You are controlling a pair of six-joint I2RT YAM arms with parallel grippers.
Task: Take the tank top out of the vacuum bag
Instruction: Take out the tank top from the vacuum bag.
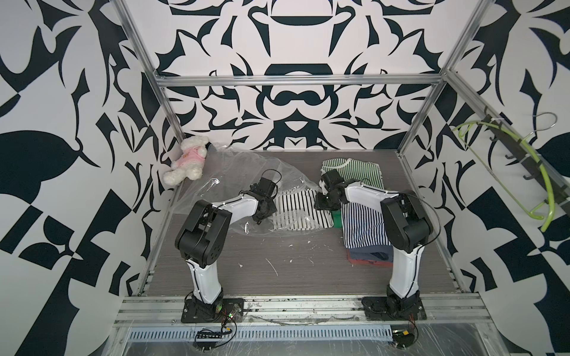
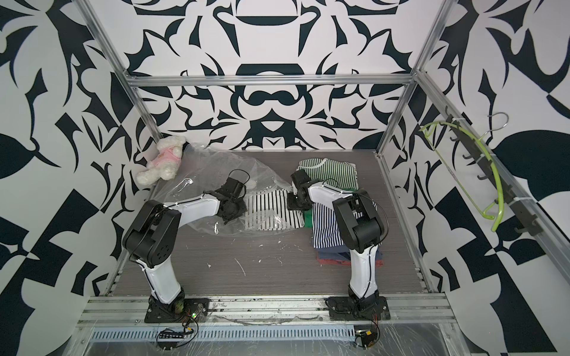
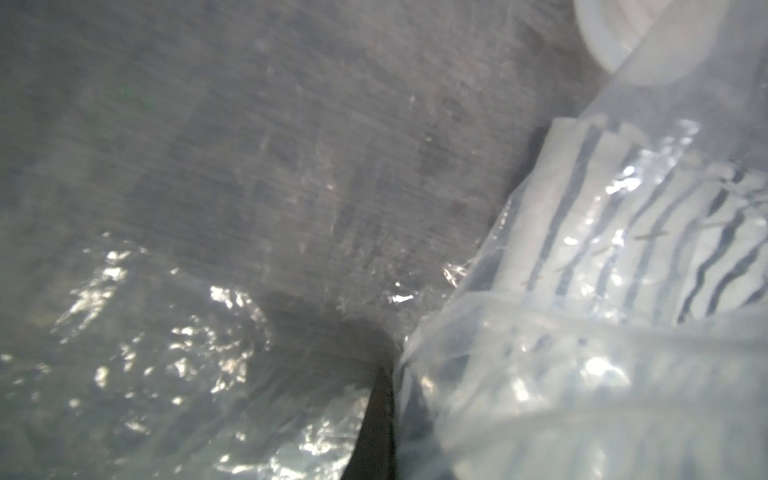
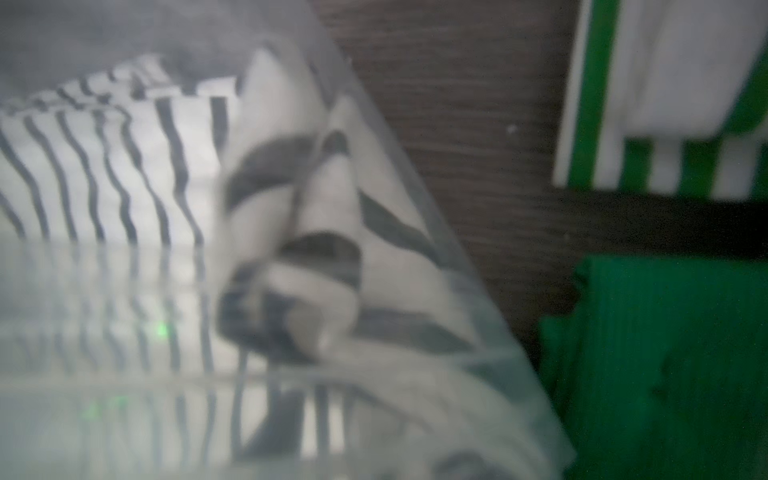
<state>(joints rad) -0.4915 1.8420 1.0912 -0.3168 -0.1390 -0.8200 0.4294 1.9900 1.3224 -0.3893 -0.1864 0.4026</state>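
Two claws, both down at the bag (image 1: pixel 234 172).

Left claw (image 1: pixel 260 215): pressed together. In its wrist view the film bunches right at the dark finger (image 3: pixel 374 424), so I read it as pinching the bag wall. Probably an anchor, so the bag doesn't slide when the top gets pulled.

Right claw (image 1: pixel 320 204): at the bag's other end. Its fingers aren't in its wrist view and are too small from above, so I can't tell if it's spread or closed, or holding anything.

Top (image 1: pixel 296 212): inside the bag, between the claws. It lies mostly flat, with one corner rucked into a fold just ahead of the right claw. Not out yet. My guess is that fold is the target.

Materials:
- Bag: thin clear film, crinkly and glary, billowing slack beyond the left claw.
- Strip (image 4: pixel 124 307): hazy thicker band ahead of the right claw, likely the seal.
- Valve (image 3: pixel 615 41): hard round white disc near the left claw.
- Top: soft knit, white with thin black stripes.
- Table (image 1: pixel 277 271): grey wood-grain with white flecks.
- Stack (image 1: pixel 364 225): folded striped clothes just beside the right claw. Green cloth (image 4: pixel 665 353) lies nearest, a snag risk if the pull drifts that way.
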